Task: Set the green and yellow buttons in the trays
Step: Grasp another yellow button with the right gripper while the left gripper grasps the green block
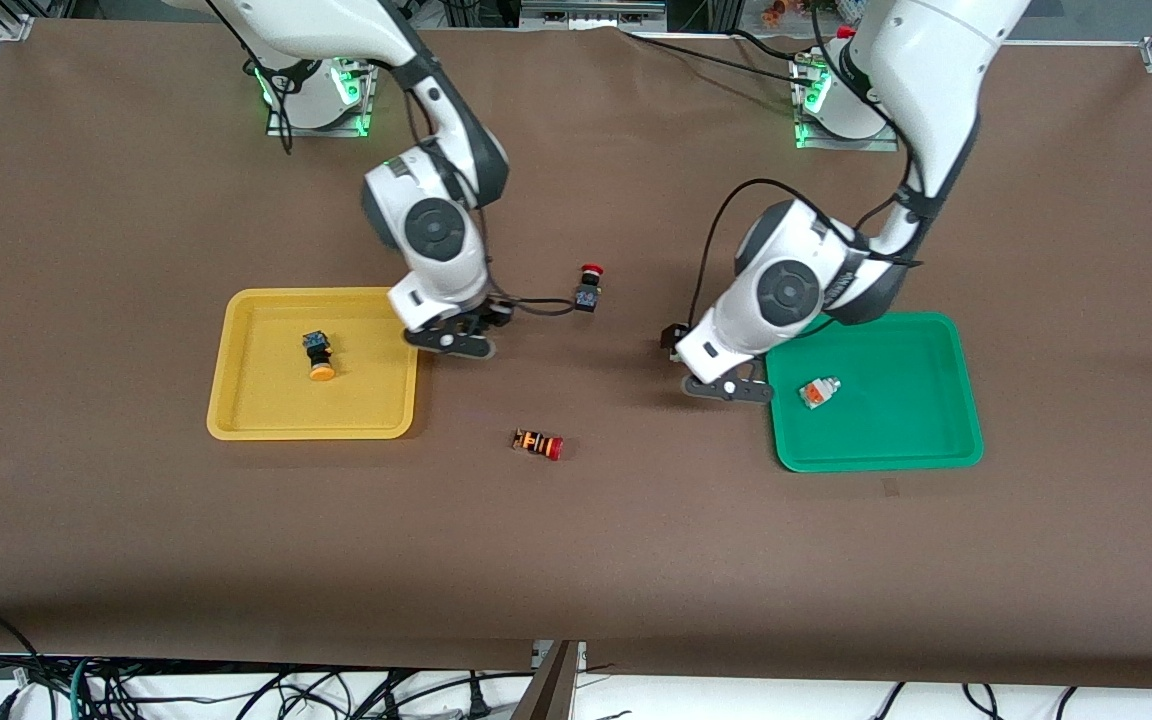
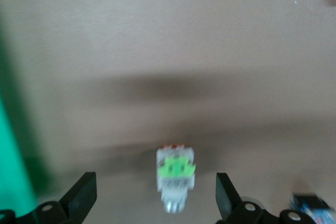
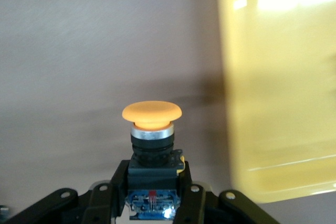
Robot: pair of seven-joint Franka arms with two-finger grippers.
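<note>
My right gripper [image 1: 451, 338] is shut on a black-bodied button with a yellow-orange cap [image 3: 152, 124]. It holds the button just beside the yellow tray [image 1: 236, 400], at the tray's edge toward the left arm's end; the tray also shows in the right wrist view [image 3: 278, 103]. A second yellow-capped button [image 1: 319, 357] lies in that tray. My left gripper [image 1: 726, 385] is open beside the green tray [image 1: 886, 440]. In the left wrist view the gripper [image 2: 156, 198] is well above the table, with the green-faced whitish button [image 2: 176, 177] below, between its fingers [image 2: 84, 195]. The orange-faced button [image 1: 818, 392] lies in the green tray.
A black button with a red cap [image 1: 589, 288] stands on the brown table between the arms. An orange-striped cylinder with a red cap [image 1: 538, 443] lies nearer the front camera, between the trays. The green tray's edge [image 2: 10, 145] shows in the left wrist view.
</note>
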